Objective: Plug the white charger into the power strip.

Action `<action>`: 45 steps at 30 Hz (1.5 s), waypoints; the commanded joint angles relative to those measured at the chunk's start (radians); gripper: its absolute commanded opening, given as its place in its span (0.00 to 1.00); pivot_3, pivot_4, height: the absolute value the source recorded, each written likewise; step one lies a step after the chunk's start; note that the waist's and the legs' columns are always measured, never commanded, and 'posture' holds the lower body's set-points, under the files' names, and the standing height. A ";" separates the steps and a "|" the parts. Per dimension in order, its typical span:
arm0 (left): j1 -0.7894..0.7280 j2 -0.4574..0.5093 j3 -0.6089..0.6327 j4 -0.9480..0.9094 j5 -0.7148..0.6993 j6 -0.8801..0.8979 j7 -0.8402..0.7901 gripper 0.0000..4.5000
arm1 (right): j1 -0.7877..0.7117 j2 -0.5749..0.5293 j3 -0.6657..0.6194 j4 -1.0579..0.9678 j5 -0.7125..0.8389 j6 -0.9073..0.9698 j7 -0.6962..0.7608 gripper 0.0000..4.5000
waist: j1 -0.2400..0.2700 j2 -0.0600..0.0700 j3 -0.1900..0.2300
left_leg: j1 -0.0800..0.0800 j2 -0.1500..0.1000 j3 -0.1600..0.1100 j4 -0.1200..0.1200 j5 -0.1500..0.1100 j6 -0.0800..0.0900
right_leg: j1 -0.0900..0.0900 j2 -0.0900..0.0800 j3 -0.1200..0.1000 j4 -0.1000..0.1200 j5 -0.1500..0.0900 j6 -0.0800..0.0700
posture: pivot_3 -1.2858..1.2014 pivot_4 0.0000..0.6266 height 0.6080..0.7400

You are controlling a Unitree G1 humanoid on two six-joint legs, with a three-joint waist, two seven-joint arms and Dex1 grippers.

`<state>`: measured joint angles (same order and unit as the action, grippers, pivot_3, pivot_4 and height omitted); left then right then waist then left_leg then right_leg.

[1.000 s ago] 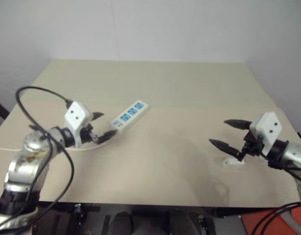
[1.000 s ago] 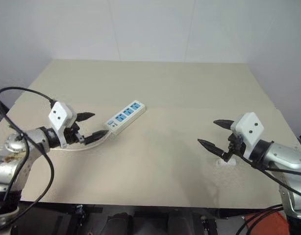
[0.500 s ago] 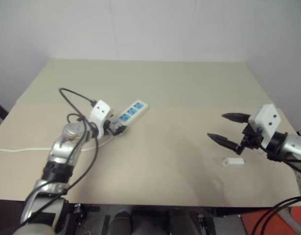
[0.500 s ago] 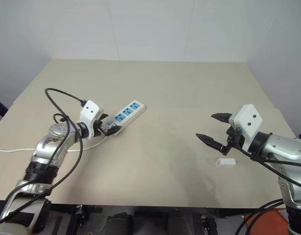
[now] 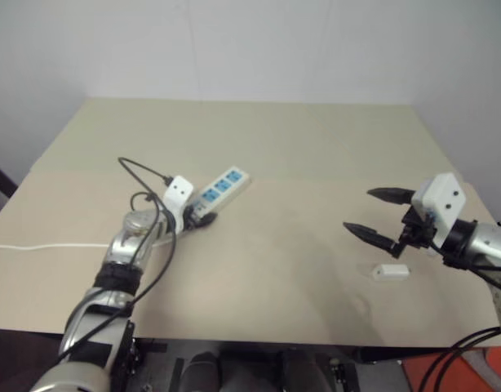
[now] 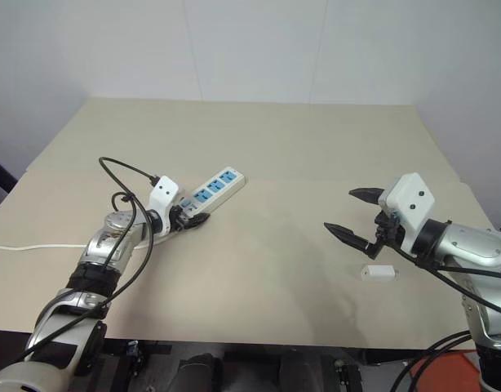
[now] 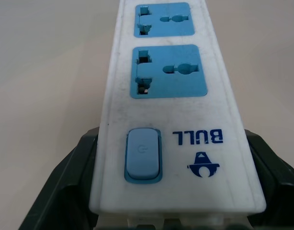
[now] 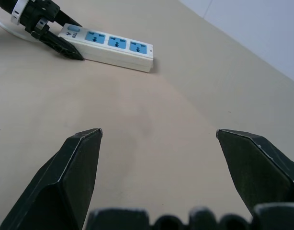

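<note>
Power strip lies mid-left on table; my left gripper is clamped on its switch end, bracing it. White charger lies loose beneath my right gripper, jaws wide. Next, I judge: descend and grasp it.

The power strip is a long flat white bar lying face up on the beige table at its left-centre, angled so that its far end points away and to the right — three blue socket panels in a row, then a pale blue switch and blue lettering at the near end, where black fingers press against both long sides. The white charger — a small plain rounded block — lies flat near the table's right front, well apart from the strip.
</note>
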<state>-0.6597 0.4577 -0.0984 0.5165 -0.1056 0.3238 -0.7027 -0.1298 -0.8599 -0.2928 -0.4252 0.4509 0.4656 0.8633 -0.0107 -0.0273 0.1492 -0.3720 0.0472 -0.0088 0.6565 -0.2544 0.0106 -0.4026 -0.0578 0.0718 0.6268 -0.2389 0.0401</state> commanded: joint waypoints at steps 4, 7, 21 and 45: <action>-0.007 0.004 -0.004 -0.094 -0.045 -0.023 -0.155 0.74 | 0.000 -0.015 -0.035 -0.024 0.003 -0.008 -0.010 1.00 | 0.000 0.000 0.000 | -0.001 0.000 0.000 0.000 0.000 0.000 | 0.000 0.000 0.000 0.000 0.000 0.000 | 0.52 0.24 1.00; 0.002 0.004 -0.017 -0.155 -0.085 -0.025 -0.274 0.74 | 0.010 -0.017 -0.046 -0.026 0.002 -0.010 -0.009 1.00 | 0.002 0.000 0.000 | -0.002 0.000 0.000 0.001 0.000 0.000 | -0.001 0.000 0.000 -0.001 0.000 0.000 | 0.52 0.24 1.00; -0.038 0.028 -0.199 -0.149 -0.044 -0.226 -0.705 0.74 | 0.043 -0.033 -0.094 -0.059 0.022 0.030 -0.014 1.00 | 0.000 0.000 0.000 | -0.003 0.000 0.000 0.002 0.000 0.000 | -0.001 0.000 0.000 0.000 0.000 0.000 | 0.52 0.24 1.00; 0.007 -0.068 -0.095 -0.001 -0.137 -0.412 -0.740 0.99 | 0.057 -0.039 -0.132 -0.076 0.033 0.062 -0.013 1.00 | -0.005 0.000 0.000 | -0.002 0.000 -0.001 0.003 0.000 0.000 | -0.001 0.000 0.000 0.001 0.000 0.001 | 0.52 0.24 1.00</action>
<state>-0.6555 0.3835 -0.2234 0.5235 -0.2042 -0.0851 -1.4273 -0.0666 -0.8830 -0.3810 -0.4746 0.4571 0.5281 0.8479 -0.0153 -0.0272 0.1492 -0.3742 0.0470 -0.0097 0.6596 -0.2544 0.0109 -0.4031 -0.0575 0.0718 0.6274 -0.2384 0.0409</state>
